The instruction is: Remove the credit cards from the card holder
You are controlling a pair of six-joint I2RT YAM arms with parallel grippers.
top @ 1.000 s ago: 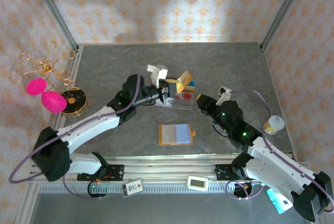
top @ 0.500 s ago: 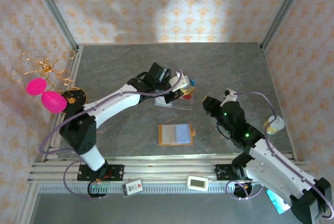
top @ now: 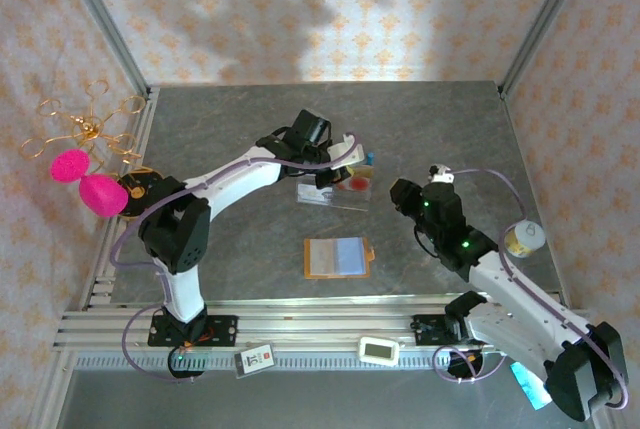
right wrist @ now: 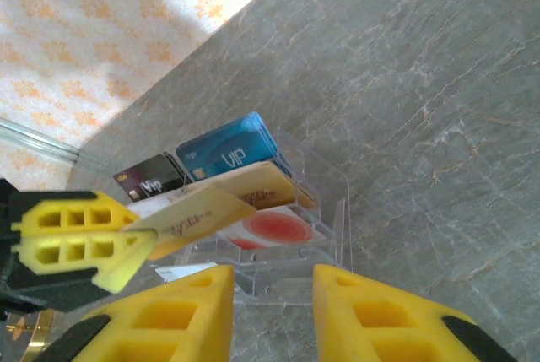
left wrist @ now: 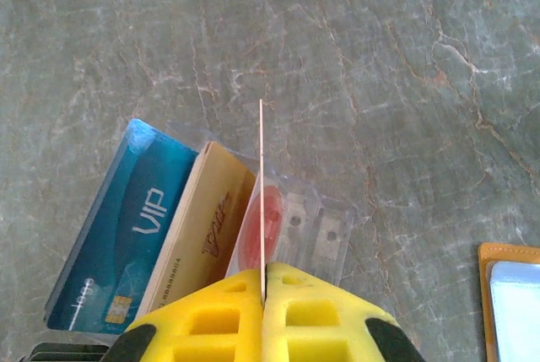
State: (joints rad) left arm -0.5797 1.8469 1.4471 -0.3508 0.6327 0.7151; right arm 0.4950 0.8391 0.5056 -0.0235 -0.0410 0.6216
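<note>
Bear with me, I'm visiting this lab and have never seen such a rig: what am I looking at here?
These are two robot arms bolted at the near edge of a grey table. The wide picture looks down from above. The other two come from a camera on each wrist, so the yellow blocks at the bottom edge are that arm's own fingers. The left gripper is shut on a gold credit card, close to a clear tray holding a blue VIP card, a second gold card and a black card. The right gripper is open and empty, facing that tray. The orange card holder lies open on the table, nearer the arms.
</note>
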